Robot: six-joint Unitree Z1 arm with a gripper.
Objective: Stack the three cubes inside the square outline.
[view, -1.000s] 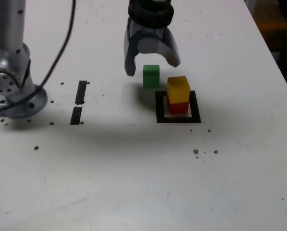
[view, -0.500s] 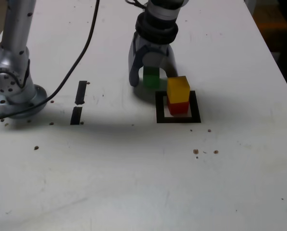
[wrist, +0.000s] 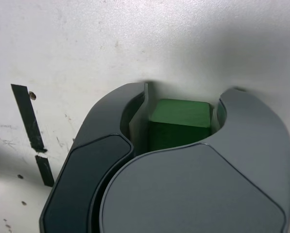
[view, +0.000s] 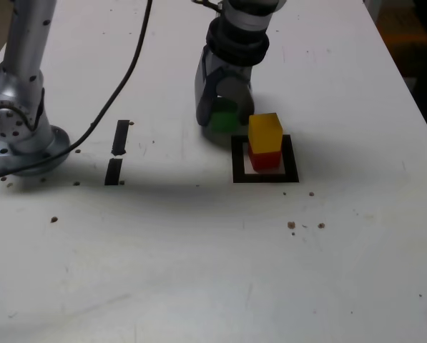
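Gripper (view: 226, 123) clamped on the green cube (wrist: 180, 119); swing it low and it could topple the yellow cube (view: 265, 133)!

Before you, a white tabletop (view: 199, 264) carries brown specks (view: 291, 225) and two black strips (view: 120, 137) at left. Soft shadow crosses it; far right, past its edge, something orange-brown (view: 403, 43) sits in darkness.
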